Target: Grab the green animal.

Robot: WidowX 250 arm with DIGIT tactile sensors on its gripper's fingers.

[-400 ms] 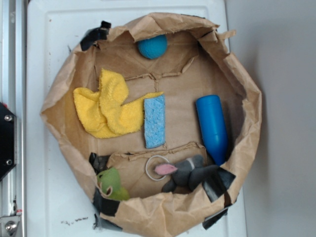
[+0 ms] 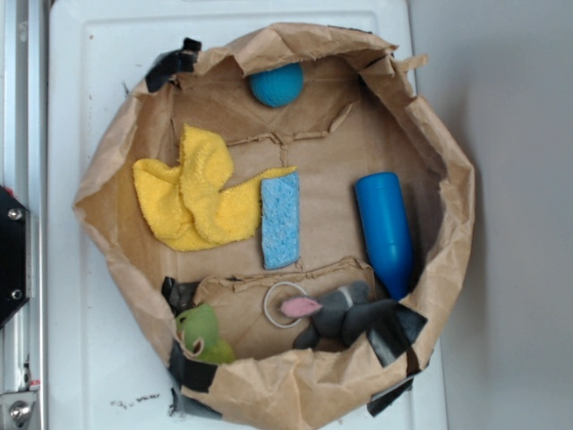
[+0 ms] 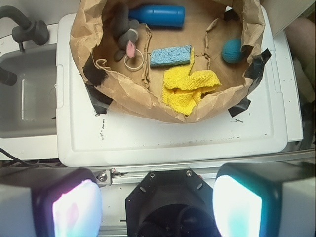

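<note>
Spanning most of the white worktop (image 2: 89, 134), the paper bag (image 2: 448, 233) holds everything. Inside lie the cloth (image 2: 192, 193), a bottle (image 2: 385, 235), a sponge (image 2: 280, 220), a grey plush (image 2: 345, 309) and a ball (image 2: 276, 85). The green animal (image 2: 202, 333) sits tucked against the bag's near-left wall; the wrist view hides it behind that wall. Nothing has shifted since a moment ago. The pincer (image 3: 157, 202) is spread wide, empty, well apart from the bag, so the reach is not begun.
</note>
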